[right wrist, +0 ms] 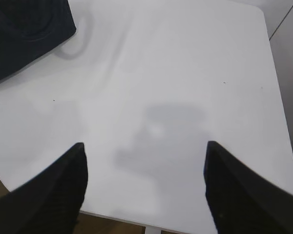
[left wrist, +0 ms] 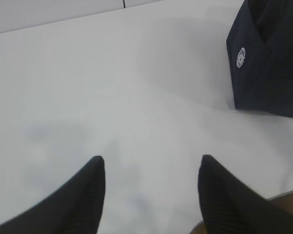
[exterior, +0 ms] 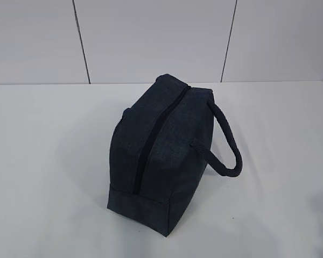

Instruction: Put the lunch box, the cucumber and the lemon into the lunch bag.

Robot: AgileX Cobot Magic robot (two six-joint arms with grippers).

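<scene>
The dark navy lunch bag [exterior: 159, 145] stands in the middle of the white table, its zipper seam running along the top and one looped handle [exterior: 229, 145] hanging to its right. A corner of the bag with a small white emblem shows in the left wrist view [left wrist: 268, 63], and another corner in the right wrist view [right wrist: 24, 34]. My left gripper [left wrist: 151, 163] is open over bare table, left of the bag. My right gripper [right wrist: 145, 148] is open near the table's front edge, right of the bag. The lunch box, the cucumber and the lemon are out of view.
The white table [exterior: 48, 177] reaches a pale panelled wall [exterior: 151, 37] at the back. Its front edge [right wrist: 136, 219] and right edge [right wrist: 278, 97] show in the right wrist view. Neither arm appears in the exterior view.
</scene>
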